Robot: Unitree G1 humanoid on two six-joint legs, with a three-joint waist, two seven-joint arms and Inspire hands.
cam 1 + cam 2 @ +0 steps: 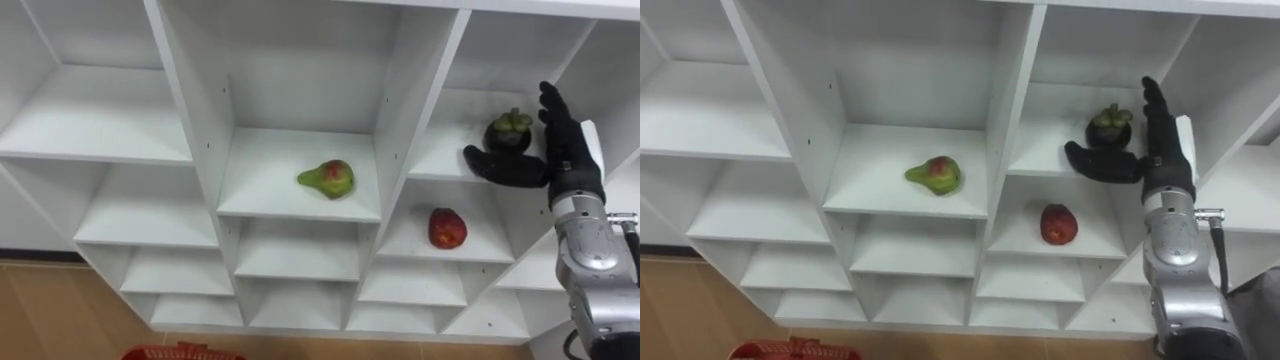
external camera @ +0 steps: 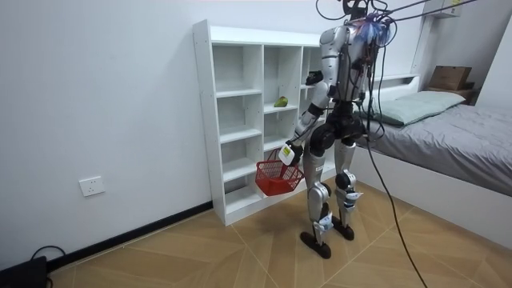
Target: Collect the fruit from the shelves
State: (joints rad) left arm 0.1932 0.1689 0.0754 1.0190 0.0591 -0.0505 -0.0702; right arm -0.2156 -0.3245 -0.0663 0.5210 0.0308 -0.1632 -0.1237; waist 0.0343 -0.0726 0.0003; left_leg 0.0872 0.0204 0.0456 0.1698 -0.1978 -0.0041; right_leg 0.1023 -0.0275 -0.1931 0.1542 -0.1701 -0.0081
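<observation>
A dark purple mangosteen (image 1: 508, 132) sits on a shelf in the closet's right column. My right hand (image 1: 565, 150) is open just to its right, with the fingers straight up and the thumb stretched out in front of the fruit's base. One shelf lower lies a red apple (image 1: 447, 228). A green pear with a red blush (image 1: 326, 179) rests in the middle column. In the room view my left hand (image 2: 288, 155) hangs low, shut on the handle of a red basket (image 2: 278, 176).
The white closet (image 1: 300, 205) has several open compartments split by upright panels. The red basket's rim (image 1: 180, 352) shows at the bottom edge, over the wooden floor. A bed (image 2: 448, 128) stands behind me at the room view's right.
</observation>
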